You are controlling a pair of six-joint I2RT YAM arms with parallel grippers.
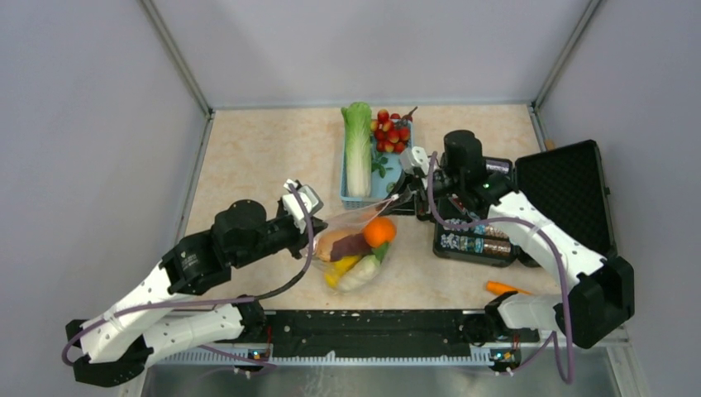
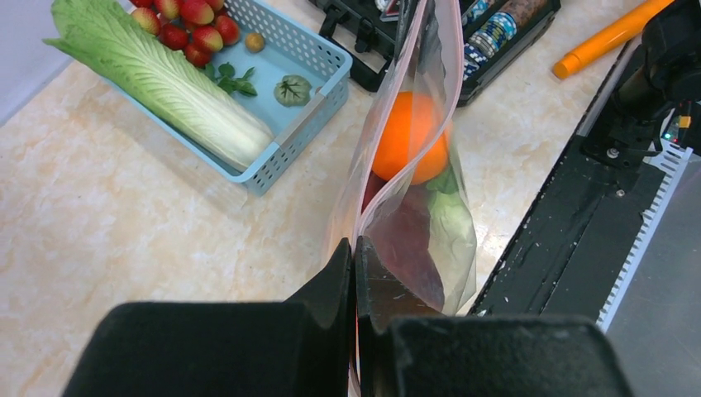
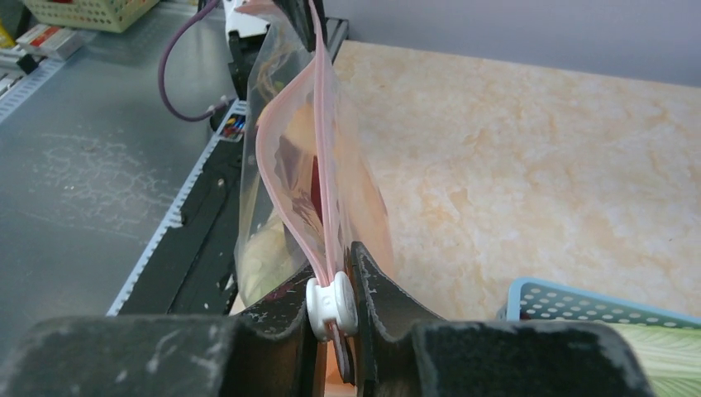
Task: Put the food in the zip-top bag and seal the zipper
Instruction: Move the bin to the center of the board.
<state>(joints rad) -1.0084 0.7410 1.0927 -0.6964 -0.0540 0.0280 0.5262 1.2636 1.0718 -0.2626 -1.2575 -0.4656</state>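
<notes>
I see blue basket (image 1: 352, 201) just behind zip-top bag (image 1: 351, 222), black case (image 1: 570, 190) right of it. My left tool (image 2: 355, 248) clamps bag; right tool (image 3: 339, 260) pinches zipper slider (image 3: 331, 304).

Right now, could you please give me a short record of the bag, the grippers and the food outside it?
left gripper: shut on one end of the zip-top bag mouth
right gripper: closed on the white zipper slider at the other end
zipper: strips apart, not sealed
in bag: orange, other pieces
outside bag: cabbage and cherry tomatoes in blue basket; long orange piece on table
</notes>
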